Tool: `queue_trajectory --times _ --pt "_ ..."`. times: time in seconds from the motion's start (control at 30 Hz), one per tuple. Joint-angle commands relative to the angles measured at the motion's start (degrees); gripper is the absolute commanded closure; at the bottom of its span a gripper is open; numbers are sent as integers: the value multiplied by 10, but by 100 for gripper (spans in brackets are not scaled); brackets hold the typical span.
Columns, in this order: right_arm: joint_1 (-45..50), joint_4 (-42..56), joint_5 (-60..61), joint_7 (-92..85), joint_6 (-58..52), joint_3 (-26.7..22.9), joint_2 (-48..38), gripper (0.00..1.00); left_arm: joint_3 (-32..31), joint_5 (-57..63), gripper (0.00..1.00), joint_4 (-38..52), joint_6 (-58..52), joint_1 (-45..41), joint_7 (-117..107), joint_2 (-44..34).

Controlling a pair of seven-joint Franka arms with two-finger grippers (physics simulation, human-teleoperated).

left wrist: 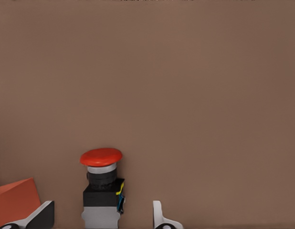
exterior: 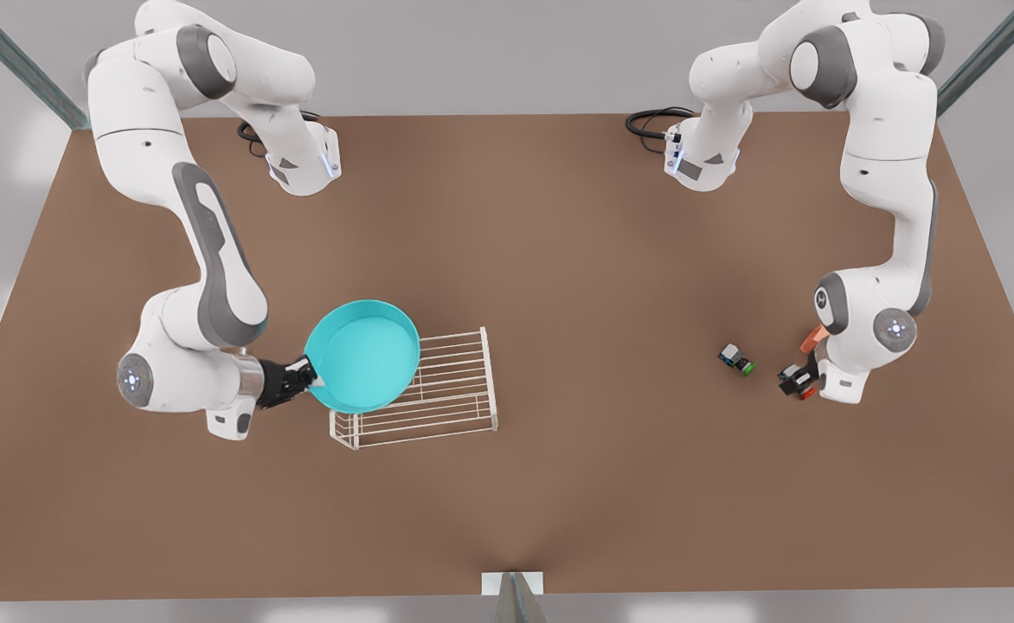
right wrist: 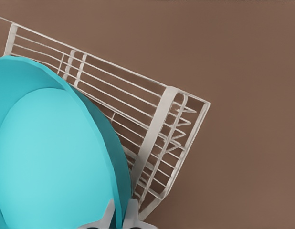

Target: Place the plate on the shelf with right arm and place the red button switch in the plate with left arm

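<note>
We read no brand, label or writing on any of the things.

The right gripper (exterior: 310,378) is at the front view's left, its jaws closed on the rim of the turquoise plate (exterior: 362,355). We see the plate tilted, its open face turned up, over the end of the white wire shelf (exterior: 451,381) that lies toward the counter's (exterior: 559,260) left edge. The shelf's long axis runs roughly from that edge toward the counter's middle.

The left gripper (exterior: 797,381) is low near the counter's right edge, its jaws spread wide on either side of the red button switch (left wrist: 102,188) without touching it. We see the switch on its side, red cap pointing sideways. A salmon-orange cube (left wrist: 14,200) sits just beside one finger (left wrist: 40,214). A green-capped switch (exterior: 736,358) lies on its side nearby.
</note>
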Motion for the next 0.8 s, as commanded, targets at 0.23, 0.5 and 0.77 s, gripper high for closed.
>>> queue_trajectory --times 0.23,0.5,0.77 --pt "204 14 159 121 18 -214 -1 82 5 18 0 -19 66 2 46 18" --pt "231 -32 132 121 43 -224 -5 82 7 17 0 -38 90 3 44 19" --pt "230 -25 157 139 17 -248 -50 0 7 17 0 -41 90 -1 32 19"
